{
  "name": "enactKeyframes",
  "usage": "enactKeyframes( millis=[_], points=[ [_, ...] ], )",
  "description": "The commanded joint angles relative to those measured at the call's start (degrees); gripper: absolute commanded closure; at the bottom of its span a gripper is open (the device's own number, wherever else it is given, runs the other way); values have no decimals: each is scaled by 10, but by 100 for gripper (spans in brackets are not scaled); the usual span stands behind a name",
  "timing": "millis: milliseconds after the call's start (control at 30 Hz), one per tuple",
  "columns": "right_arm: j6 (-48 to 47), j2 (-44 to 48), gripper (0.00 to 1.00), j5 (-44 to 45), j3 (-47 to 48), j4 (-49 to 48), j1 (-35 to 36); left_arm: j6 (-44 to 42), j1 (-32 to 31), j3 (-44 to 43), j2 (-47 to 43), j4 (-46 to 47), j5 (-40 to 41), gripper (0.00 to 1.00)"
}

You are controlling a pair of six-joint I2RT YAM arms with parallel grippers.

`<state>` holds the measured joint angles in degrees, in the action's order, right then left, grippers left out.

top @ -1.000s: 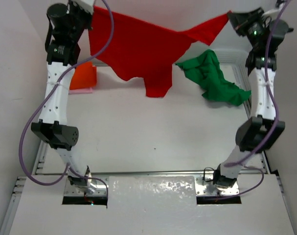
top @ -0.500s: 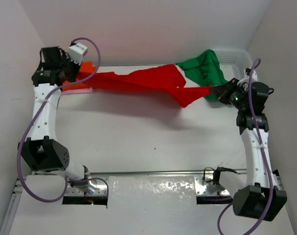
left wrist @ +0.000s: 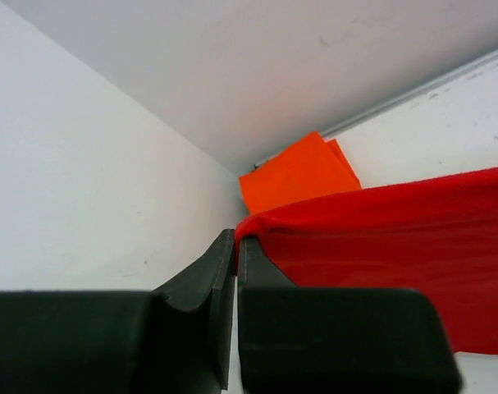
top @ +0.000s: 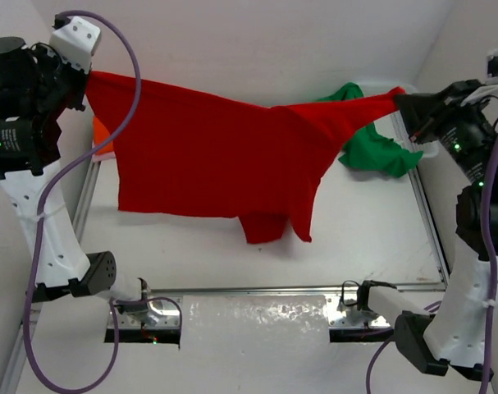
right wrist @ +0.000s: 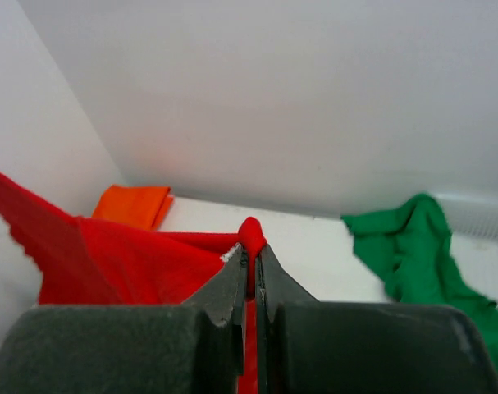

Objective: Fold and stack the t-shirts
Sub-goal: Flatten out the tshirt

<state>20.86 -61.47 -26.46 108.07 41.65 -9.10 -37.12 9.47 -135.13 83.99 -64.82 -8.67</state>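
While my left gripper (top: 88,78) and right gripper (top: 399,102) each clamp an end of the red t-shirt (top: 207,156), stretched across mid-frame, I should lower both level and taut.

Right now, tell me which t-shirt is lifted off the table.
The red t-shirt: it hangs stretched between the left end effector and the right end effector. The orange t-shirt lies folded, the green t-shirt crumpled, neither gripped.

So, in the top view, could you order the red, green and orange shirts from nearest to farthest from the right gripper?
1. red shirt: pinched in the right gripper.
2. green shirt: close by, right side.
3. orange shirt: far left.
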Motion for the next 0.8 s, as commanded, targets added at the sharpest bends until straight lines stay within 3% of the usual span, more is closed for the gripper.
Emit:
enactKeyframes(
  millis=[0,100,267,333,367,433,500,533,600,700,767],
  points=[
    [-36,-54,100,40,47,34,1,9,8,-10,21,-7,34,100],
    [-24,-108,100,6,51,-1,1,20,8,13,49,7,34,100],
    [79,-250,100,-82,57,-163,1,30,8,8,149,65,40,100],
    [160,-318,100,-122,108,-251,1,46,8,-27,191,100,38,100],
    [188,-402,100,-133,142,-276,1,55,8,-40,235,118,43,100],
    [301,-497,100,-144,270,-377,1,85,8,-63,274,187,46,100],
    [398,-622,100,-121,361,-484,-4,127,8,-111,339,244,52,100],
    [472,-647,100,-65,369,-568,-10,143,8,-155,360,299,52,100],
    [477,-654,100,-10,342,-590,-14,190,8,-187,404,362,46,100],
    [401,-599,100,66,304,-615,-13,228,3,-252,430,485,17,100],
    [343,-578,100,89,325,-601,-13,227,-2,-290,430,509,-2,100]
  ],
)
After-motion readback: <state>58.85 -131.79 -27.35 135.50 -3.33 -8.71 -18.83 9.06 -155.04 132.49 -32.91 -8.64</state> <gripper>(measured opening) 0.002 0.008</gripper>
